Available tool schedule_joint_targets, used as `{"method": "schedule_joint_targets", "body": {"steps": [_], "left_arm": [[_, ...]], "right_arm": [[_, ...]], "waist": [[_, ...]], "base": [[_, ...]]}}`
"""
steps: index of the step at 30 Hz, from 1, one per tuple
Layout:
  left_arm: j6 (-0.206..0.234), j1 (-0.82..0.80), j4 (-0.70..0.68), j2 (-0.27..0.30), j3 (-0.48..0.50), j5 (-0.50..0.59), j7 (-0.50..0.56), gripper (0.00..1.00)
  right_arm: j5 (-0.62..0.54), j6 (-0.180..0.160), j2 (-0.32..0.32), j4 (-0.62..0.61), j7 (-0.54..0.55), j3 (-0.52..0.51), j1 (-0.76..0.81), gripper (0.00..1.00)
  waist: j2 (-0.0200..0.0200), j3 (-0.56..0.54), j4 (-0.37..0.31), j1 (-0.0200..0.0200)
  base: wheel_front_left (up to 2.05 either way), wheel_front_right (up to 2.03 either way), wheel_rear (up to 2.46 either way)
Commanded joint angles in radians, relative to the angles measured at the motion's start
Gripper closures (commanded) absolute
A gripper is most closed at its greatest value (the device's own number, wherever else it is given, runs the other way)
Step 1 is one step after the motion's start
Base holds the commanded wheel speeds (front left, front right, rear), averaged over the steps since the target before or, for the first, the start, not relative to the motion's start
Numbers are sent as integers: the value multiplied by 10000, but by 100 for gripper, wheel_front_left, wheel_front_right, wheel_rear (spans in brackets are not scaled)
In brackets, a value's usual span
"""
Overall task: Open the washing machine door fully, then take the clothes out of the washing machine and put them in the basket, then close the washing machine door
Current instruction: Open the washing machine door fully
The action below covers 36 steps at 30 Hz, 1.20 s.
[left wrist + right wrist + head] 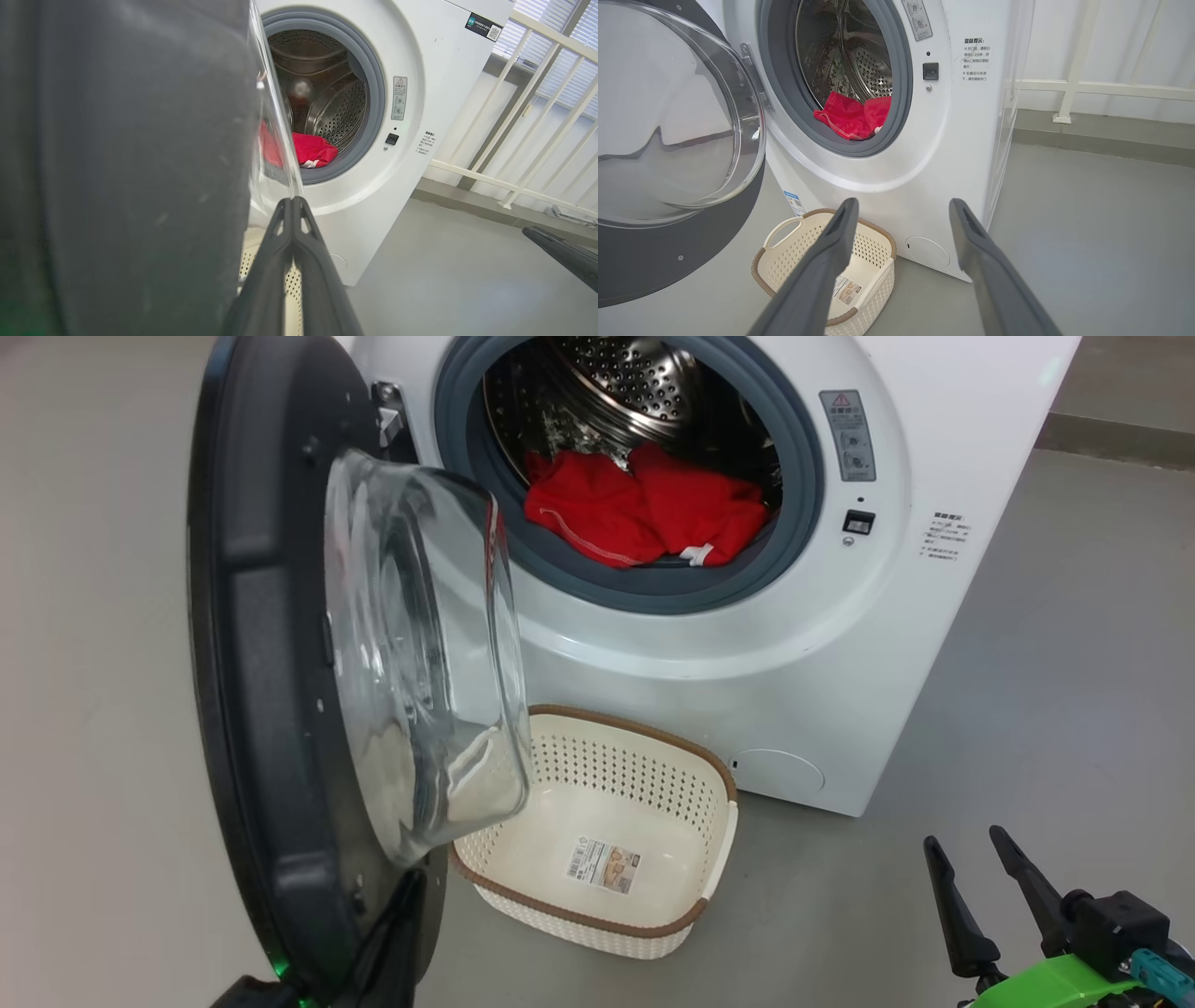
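A smooth grey floor [1074,663] lies pale and faintly glossy under even indoor light. Along its far edge runs a darker grey kerb [1101,135], which carries a white railing [1111,87] of upright and slanted bars. Behind the railing, slatted blinds [572,42] admit soft daylight above a plain white wall [1134,42].

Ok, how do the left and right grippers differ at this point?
The left gripper is shut, fingers pressed together; the right gripper is open, fingers spread. The left gripper sits close by the washing machine door; the right gripper hangs over bare floor, away from it. Both hold nothing.
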Motion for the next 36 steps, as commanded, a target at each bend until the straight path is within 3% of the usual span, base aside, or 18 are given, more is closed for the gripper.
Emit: {"method": "schedule_joint_targets", "body": {"steps": [1,25,36], "left_arm": [[163,-245,-257,241,558,-17,-183,100],[679,96,-379,1007,3468,-28,-205,100],[216,-668,410,1461,4553,129,-206,100]], "right_arm": [[-93,16,-119,-293,-120,173,-364,0],[-153,16,-110,-544,-120,359,-490,0],[-146,16,-124,-596,-120,439,-501,0]], "waist": [[0,26,41,0],[0,103,339,0],[0,159,297,0]], "base": [[0,0,0],[0,0,0],[0,0,0]]}}
